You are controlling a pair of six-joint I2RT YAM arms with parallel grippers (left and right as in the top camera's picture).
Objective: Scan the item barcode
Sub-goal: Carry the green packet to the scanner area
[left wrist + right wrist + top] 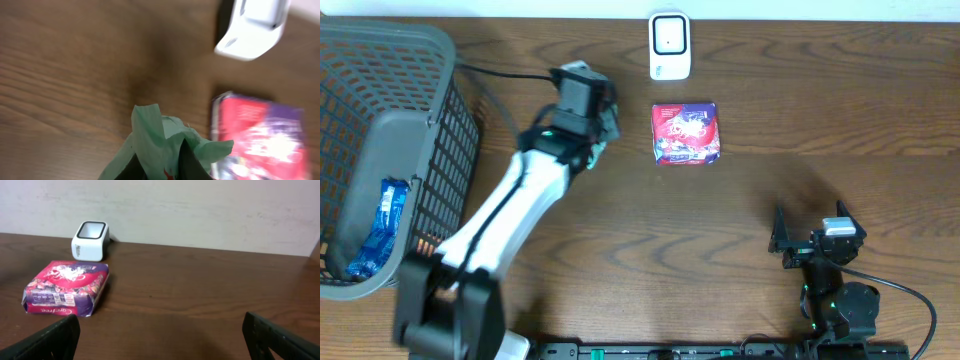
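From where I sit, I count one item on the table: a flat red-and-purple plastic packet (686,133) lying on the brown wooden surface (740,250), just in front of the single white box-shaped barcode scanner (670,45) but apart from it. The right wrist view shows a barcode panel on the packet's near face and a line of white writing along its bottom edge that looks like "Carefree", though I can't read it for certain. The scanner has small print on its lower front, too small for me to make out. My left tool (165,145) hovers to the left of the packet with its fingers (150,135) closed on a crumpled green plastic item. My right tool (810,237) sits well back at the near right of the surface, its jaws spread wide and empty, facing the packet and scanner. At the far left stands one grey plastic mesh basket (390,130), with one blue wrapped packet (380,225) inside it.
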